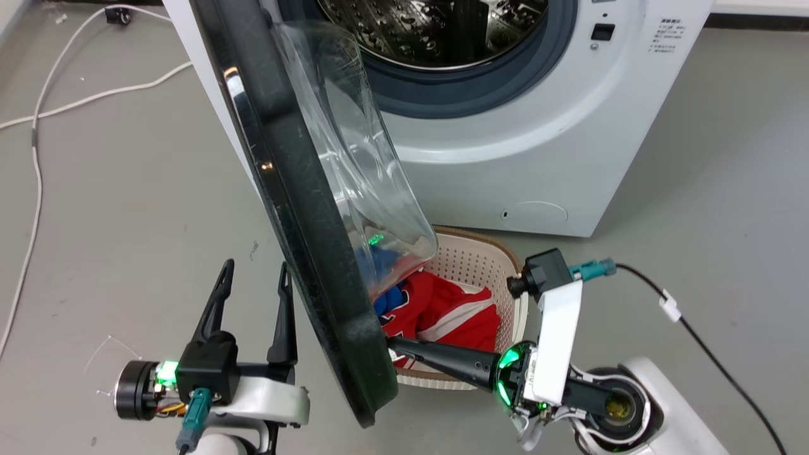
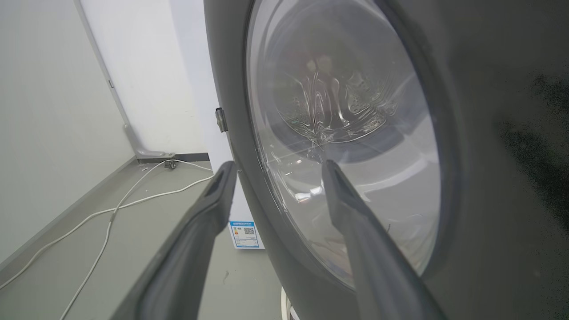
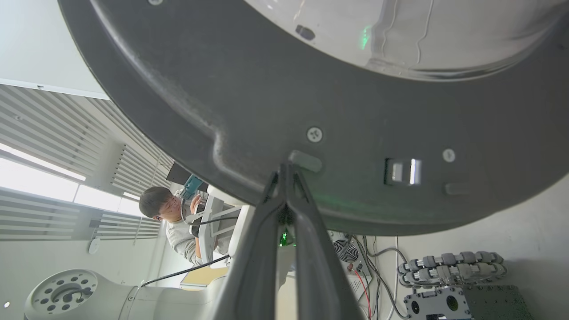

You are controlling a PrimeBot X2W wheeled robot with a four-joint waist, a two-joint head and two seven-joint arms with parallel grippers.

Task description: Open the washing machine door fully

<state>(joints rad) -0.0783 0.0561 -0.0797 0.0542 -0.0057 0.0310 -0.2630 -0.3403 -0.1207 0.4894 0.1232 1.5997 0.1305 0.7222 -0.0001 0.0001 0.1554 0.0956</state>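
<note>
Two end effectors flank the washing machine door (image 1: pixel 297 189): left (image 1: pixel 256 265) apart, right (image 3: pixel 284 170) together.

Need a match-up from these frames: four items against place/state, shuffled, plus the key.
Things
1. door
2. left hand
3. right hand
4. laundry basket

Place or state
A. fingers together, tips against the door's inner face
B. on the floor in front of the washing machine, red and blue clothes inside
C. fingers apart, on the door's outer side
D. swung partly out, edge toward the head camera

Pairs: 1-D, 2-C, 3-A, 4-B
</note>
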